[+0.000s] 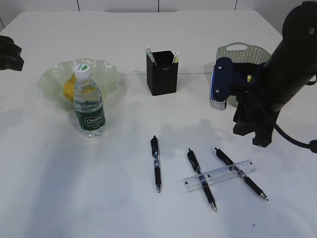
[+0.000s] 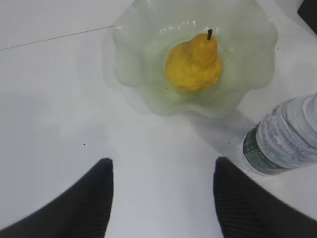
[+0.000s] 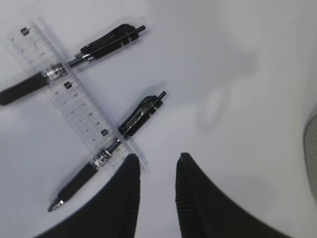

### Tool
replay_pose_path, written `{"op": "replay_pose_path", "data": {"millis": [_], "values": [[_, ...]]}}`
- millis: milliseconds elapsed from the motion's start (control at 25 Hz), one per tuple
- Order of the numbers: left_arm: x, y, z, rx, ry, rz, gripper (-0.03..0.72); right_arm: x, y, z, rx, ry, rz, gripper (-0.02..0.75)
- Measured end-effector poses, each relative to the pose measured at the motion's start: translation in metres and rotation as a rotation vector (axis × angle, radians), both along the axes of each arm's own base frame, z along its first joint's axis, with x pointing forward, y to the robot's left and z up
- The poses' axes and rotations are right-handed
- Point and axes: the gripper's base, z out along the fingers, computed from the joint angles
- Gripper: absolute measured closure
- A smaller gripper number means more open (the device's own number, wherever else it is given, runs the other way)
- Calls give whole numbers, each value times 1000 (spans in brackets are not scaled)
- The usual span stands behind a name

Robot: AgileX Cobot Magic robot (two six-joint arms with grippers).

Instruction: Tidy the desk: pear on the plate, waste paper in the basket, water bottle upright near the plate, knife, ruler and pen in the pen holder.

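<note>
White desk (image 1: 124,208) fills every view. Ahead of the left gripper (image 2: 163,191), whose jaws are spread wide with nothing between them, the pear (image 2: 193,62) sits in the plate (image 2: 133,64), and the water bottle (image 2: 285,141) stands upright to its right. Beyond the right gripper (image 3: 156,181), partly parted and empty, the ruler (image 3: 74,89) lies across two pens (image 3: 126,124), near its left finger.

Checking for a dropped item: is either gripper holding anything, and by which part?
Nothing is held. The left gripper is open over bare desk; the right gripper hangs empty, jaws narrowly apart, above the pens.
</note>
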Motion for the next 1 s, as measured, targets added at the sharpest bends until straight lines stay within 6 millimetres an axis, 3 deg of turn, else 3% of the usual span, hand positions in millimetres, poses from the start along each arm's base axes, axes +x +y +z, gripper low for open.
{"op": "replay_pose_path", "data": {"millis": [80,200,560,1000], "values": [[0,0,0,7,4,-2,238,0,0,0,-48,-16,148,547],[-1,1,-1,20,15,-5,238,0,2,-2,-49,-14,227,547],[-2,1,-2,27,28,-6,239,3,9,-21,2,54,220,546],[-5,4,-4,67,67,-13,239,5,12,-21,47,38,184,547]]}}
